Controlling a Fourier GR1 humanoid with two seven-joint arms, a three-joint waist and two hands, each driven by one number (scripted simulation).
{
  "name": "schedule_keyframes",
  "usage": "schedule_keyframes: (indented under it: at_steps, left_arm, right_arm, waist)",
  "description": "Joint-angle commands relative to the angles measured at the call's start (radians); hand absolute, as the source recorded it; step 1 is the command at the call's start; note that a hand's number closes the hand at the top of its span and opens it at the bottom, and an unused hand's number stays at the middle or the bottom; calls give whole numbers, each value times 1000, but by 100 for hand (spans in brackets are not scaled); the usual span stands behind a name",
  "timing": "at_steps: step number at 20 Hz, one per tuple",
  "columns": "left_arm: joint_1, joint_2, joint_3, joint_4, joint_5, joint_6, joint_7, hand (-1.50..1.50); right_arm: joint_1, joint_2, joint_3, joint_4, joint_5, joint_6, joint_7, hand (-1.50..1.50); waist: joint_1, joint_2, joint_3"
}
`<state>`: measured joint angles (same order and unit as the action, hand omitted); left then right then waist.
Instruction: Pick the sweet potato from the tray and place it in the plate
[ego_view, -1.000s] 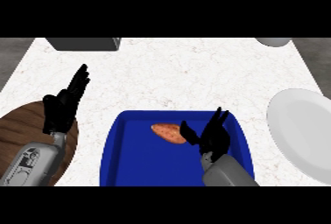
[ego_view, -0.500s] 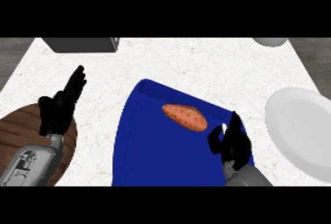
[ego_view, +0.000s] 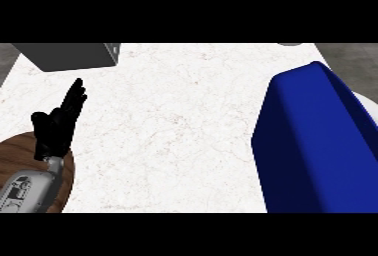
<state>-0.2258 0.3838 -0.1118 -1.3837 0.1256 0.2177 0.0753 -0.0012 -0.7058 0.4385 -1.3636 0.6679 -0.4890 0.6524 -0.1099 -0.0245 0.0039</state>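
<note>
**Obs 1:** Fingers of the left hand were straight and released, grasping nothing; the hand rested at 9 o'clock, pointing up. Right hand did not show anywhere, so I could not tell its fingers' state.

**Obs 2:** Sweet potato?

**Obs 1:** Not visible. Blue tray filled the 3 o'clock side, tipped steeply, underside or wall facing the view. White sliver at its far edge was probably the plate. Potato may have been behind the tray; cannot tell.

**Obs 2:** Risks?

**Obs 1:** My judgement: a tilted tray could let the potato roll off onto the desk or off the edge. With potato and right hand both hidden, any reach would go blind and might knock the tray over.

**Obs 2:** Other items?

**Obs 1:** Grey box at 11 o'clock, wooden board at 8 o'clock.
</note>
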Motion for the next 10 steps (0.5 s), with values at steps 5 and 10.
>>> schedule_keyframes:
  at_steps: [5,10]
  left_arm:
    - [37,1,7,-14,7,-2,-9,0]
    - [40,-13,-5,-36,6,1,-4,0]
  right_arm:
    - [64,-281,-239,-77,-248,-118,-454,150]
    - [117,-331,-342,-123,-464,-75,-764,150]
  waist:
    - [-13,-6,5]
    - [0,-4,6]
